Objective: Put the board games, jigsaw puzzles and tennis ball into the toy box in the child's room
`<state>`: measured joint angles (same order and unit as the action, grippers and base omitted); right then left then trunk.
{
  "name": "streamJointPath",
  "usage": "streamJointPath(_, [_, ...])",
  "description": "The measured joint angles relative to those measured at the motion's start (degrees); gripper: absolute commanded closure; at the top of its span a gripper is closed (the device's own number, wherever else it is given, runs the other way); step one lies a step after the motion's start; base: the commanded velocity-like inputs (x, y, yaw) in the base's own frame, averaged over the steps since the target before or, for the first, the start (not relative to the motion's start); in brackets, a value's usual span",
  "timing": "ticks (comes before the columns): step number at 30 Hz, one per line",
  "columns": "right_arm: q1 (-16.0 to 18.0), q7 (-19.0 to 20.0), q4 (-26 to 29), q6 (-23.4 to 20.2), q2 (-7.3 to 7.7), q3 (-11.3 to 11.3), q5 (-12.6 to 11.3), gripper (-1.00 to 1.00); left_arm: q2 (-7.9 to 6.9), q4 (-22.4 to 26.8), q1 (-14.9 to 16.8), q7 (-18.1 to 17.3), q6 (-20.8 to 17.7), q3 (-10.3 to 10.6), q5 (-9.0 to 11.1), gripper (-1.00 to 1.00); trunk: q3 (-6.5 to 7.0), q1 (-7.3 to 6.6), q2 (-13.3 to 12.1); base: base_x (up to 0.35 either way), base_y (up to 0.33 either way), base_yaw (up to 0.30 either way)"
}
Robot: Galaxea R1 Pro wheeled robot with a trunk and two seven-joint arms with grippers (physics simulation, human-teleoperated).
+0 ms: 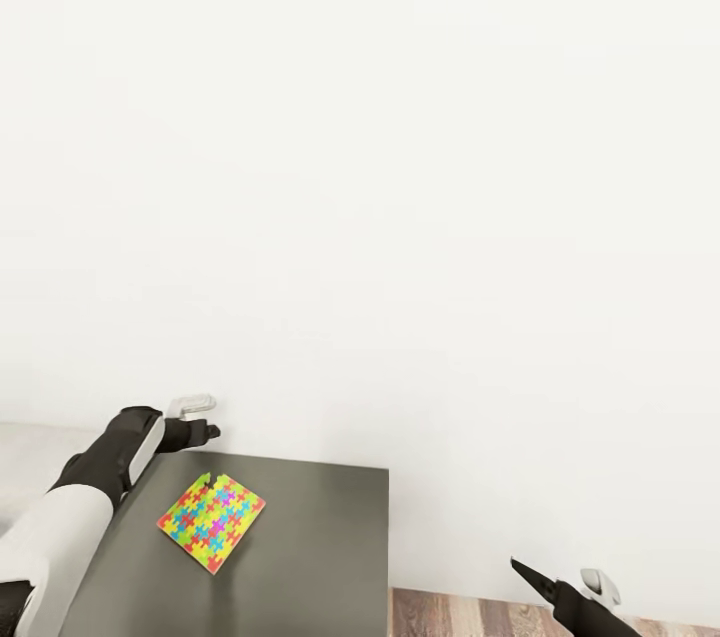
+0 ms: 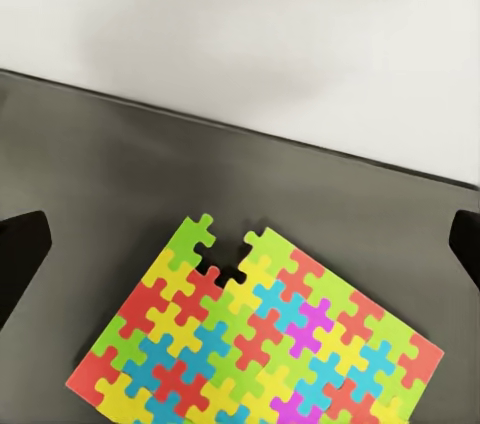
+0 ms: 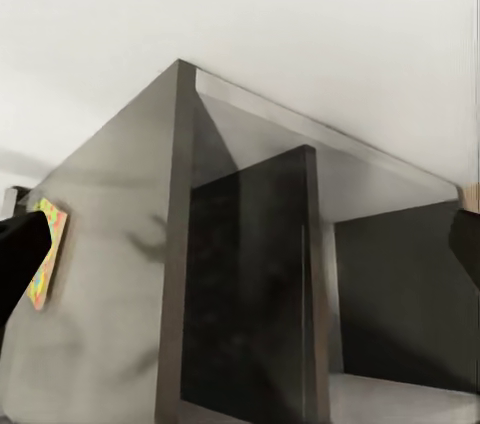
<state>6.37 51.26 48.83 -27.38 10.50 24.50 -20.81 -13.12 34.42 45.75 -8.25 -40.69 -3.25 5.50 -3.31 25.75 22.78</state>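
One jigsaw puzzle, a thin board of bright interlocking pieces, lies flat on the dark grey table near its far left part. My left gripper hangs open above the table's back edge by the wall, just beyond the puzzle. In the left wrist view the jigsaw puzzle lies below and between the spread fingers, untouched, with one piece missing at its far edge. My right gripper is open, low and off the table's right end, holding nothing. In the right wrist view the jigsaw puzzle shows on the table top.
A plain white wall rises right behind the table. Wood-plank floor shows past the table's right end. Under the table top the right wrist view shows a dark upright panel and an open recess beside it.
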Motion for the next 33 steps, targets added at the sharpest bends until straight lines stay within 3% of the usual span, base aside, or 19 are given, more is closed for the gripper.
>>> streamJointPath(8, [0.1,0.0,-2.5,1.4,1.04,0.0,0.2,-1.0,-0.45,-0.2,2.3,-2.2,0.0,0.0,0.1,-1.0,-0.75,0.0,0.0,0.0,0.0,0.0])
streamJointPath(18, [0.1,0.1,-2.8,1.5,1.57,0.0,0.1,-1.0,-0.58,-0.3,2.8,-6.2,0.0,0.1,-0.3,-1.0,-1.69,0.0,0.0,0.0,0.0,0.0])
streamJointPath(22, [0.1,0.1,-2.8,1.5,1.56,0.0,0.3,-1.0,-0.58,-0.3,2.8,-6.3,0.0,0.2,-2.1,-1.0,-2.07,0.0,0.0,0.0,0.0,0.0])
streamJointPath(26, [0.1,0.0,-2.8,1.6,1.55,0.0,0.3,-1.0,-0.49,-0.4,2.8,-6.1,0.3,0.2,-5.1,-1.0,-2.44,0.0,0.0,0.0,0.0,0.0])
streamJointPath(33, [0.1,0.0,-2.8,1.6,1.54,-0.1,0.3,-1.0,-0.52,-0.4,2.8,-6.4,1.2,0.2,-6.9,-1.0,-3.1,0.0,0.0,0.0,0.0,0.0])
